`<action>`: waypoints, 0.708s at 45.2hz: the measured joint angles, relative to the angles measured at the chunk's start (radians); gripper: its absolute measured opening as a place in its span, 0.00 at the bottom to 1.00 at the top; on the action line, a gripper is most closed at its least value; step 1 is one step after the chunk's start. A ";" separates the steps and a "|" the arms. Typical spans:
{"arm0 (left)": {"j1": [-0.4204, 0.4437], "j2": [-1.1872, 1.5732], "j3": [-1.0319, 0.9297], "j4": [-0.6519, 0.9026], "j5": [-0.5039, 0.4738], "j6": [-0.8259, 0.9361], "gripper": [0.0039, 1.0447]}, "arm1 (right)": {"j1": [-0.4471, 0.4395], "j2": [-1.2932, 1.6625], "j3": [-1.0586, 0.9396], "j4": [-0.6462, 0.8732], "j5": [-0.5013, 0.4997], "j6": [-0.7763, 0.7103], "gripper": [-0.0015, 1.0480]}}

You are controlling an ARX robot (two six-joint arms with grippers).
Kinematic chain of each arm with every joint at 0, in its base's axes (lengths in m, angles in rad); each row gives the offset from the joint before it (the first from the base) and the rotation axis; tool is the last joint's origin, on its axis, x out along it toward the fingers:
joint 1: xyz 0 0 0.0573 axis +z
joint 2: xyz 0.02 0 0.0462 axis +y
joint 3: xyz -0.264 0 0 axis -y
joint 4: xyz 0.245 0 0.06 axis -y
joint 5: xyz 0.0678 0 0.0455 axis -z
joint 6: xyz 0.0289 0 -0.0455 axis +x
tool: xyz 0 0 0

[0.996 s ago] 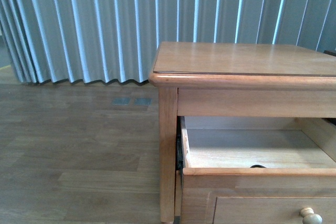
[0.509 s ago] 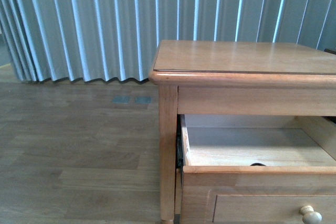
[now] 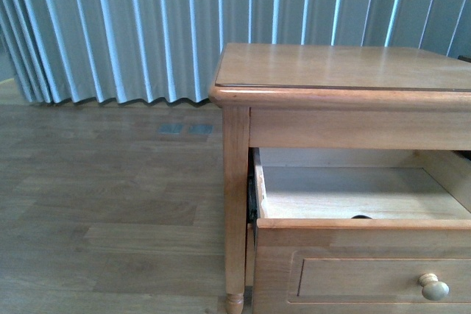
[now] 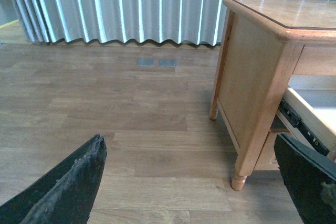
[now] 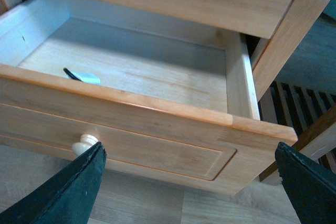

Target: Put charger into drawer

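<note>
The drawer (image 3: 353, 255) of the wooden nightstand stands pulled open, its pale round knob (image 3: 433, 287) at the lower right. In the right wrist view the charger (image 5: 86, 78) lies inside the drawer (image 5: 157, 106) near its front wall; only a white corner and a bit of black cable show. A dark sliver (image 3: 360, 216) peeks over the drawer's front rim in the front view. My right gripper (image 5: 189, 148) is open in front of the drawer's panel, holding nothing. My left gripper (image 4: 188, 142) is open over the floor beside the nightstand's leg (image 4: 239, 179).
The nightstand top (image 3: 338, 68) overhangs the drawer. Pleated grey curtains (image 3: 110, 27) hang behind, above a wooden floor (image 3: 110, 204) with two floor plates (image 3: 184, 129). A dark slatted piece (image 5: 299, 103) sits right of the nightstand in the right wrist view.
In the front view the nightstand has shifted upward in the picture. More of the drawer's front panel and the whole knob now show. The drawer stays open.
</note>
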State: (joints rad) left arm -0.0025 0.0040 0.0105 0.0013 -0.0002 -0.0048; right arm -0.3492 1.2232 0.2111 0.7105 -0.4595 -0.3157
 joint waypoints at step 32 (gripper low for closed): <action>0.000 0.000 0.000 0.000 0.000 0.000 0.94 | 0.244 0.603 0.259 0.216 0.242 -0.022 0.92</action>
State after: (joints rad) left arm -0.0025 0.0040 0.0105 0.0013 -0.0002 -0.0048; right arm -0.1055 1.8259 0.4706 0.9260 -0.2176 -0.3378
